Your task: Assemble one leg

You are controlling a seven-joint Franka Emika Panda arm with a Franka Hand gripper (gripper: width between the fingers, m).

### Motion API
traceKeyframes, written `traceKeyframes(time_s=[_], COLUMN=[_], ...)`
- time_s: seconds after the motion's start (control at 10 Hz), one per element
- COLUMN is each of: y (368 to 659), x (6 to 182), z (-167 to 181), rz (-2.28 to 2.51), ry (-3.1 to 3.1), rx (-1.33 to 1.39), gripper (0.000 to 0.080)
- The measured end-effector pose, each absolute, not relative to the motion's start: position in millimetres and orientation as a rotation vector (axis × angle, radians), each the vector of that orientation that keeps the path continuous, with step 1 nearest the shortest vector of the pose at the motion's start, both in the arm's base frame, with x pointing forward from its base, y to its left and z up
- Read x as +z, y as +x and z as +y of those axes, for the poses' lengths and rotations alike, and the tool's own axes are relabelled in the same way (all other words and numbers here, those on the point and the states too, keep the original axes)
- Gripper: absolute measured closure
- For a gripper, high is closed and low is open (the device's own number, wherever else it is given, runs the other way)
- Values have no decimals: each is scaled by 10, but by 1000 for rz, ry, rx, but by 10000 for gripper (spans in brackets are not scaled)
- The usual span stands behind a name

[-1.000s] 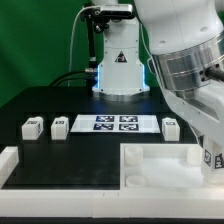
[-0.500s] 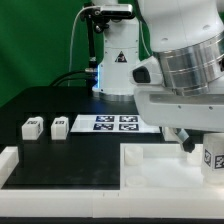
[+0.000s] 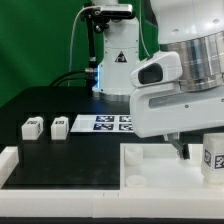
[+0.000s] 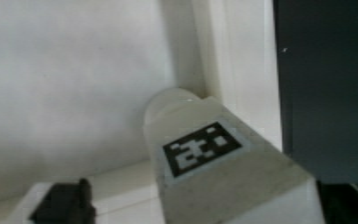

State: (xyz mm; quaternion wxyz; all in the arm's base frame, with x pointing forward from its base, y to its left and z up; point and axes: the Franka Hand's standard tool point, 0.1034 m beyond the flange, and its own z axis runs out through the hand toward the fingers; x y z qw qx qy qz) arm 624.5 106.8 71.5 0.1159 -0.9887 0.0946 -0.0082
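Note:
A leg (image 3: pixel 212 157), a stubby white block with a square tag, stands at the tray-like white piece (image 3: pixel 150 165) near the exterior view's right edge. In the wrist view the leg (image 4: pixel 202 145) reaches into the piece's inner corner (image 4: pixel 87 90), next to its wall. My gripper (image 3: pixel 196 152) is low around this leg. One dark finger (image 4: pixel 60 200) stands apart from the leg's side with a gap, so the jaws look open. The other finger is hidden. Two more legs (image 3: pixel 32 127) (image 3: pixel 59 126) lie on the black table at the exterior view's left.
The marker board (image 3: pixel 105 123) lies at mid table, partly behind the arm. A white L-shaped rail (image 3: pixel 10 160) sits at the front left corner. The arm's white base (image 3: pixel 118 70) stands at the back. The arm's bulk covers the table's right side.
The wrist has turned over the right side, now hiding the leg that lay by the marker board's right end. The leg at the tray-like piece has stayed put.

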Motion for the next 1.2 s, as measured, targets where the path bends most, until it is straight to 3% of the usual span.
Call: traceKeyframes(time_s=[0.1,0.2,0.3,0.9,1.2], y=[6245,6242,6240,6266,6258], x=[715,715,712,680,678], z=[1080,1099,1092,1069,1080], rz=[426,586,730,1832,1800], ry=[-2872,-2835,-2798,-2175,-2193], rx=[-7,15,34,209,212], gripper=[421,421,505,505,505])
